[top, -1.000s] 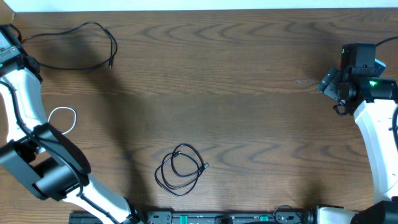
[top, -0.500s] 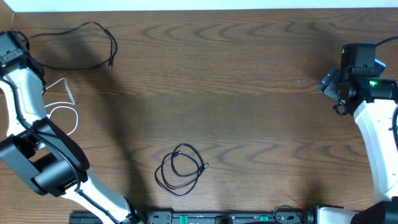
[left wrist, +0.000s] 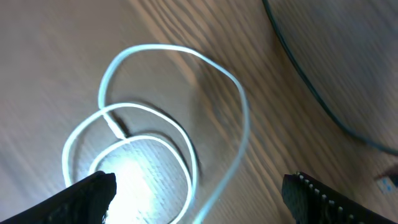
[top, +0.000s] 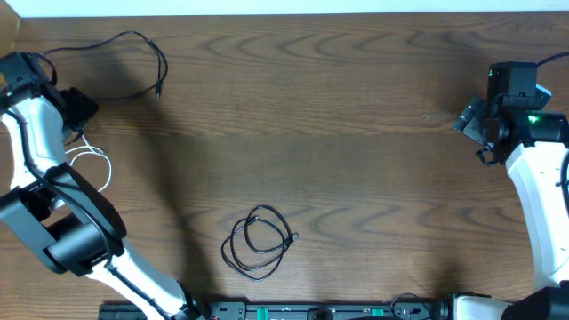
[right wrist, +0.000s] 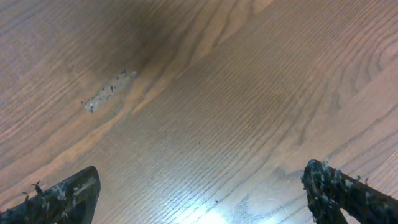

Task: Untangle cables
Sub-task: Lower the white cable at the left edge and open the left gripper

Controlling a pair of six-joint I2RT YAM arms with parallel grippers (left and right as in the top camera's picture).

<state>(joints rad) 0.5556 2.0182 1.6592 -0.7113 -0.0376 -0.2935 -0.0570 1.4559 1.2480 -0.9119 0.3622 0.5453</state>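
my left gripper [left wrist: 199, 202] hangs over the white cable [left wrist: 168, 48] with its jaws spread wide and nothing between them. the white cable lies at the left side of the counter [top: 338, 133], close beside my left arm, and its loops cross over one another. the long black cable [top: 133, 36] sits in the far left corner, near the white one but apart from it. the coiled black cable [top: 258, 242] lies near the front middle, well apart from both. my right gripper [right wrist: 205, 199] is also open and empty over bare wood on the far right.

the main risk, as i judge it, is closing where two white strands cross. i would then pinch both, and a pull would cinch the loops tighter instead of opening them. the cable is thin and lies flat, so my fingertips could shut just above it and catch nothing, or scrape the wood. glare in my left wrist view washes out part of the lower loop, which makes picking a single strand harder. a wide sweep could drag the white cable into the long black one and tangle them. a pull outward could slide it off the left edge. my right gripper is too far away to pin anything.
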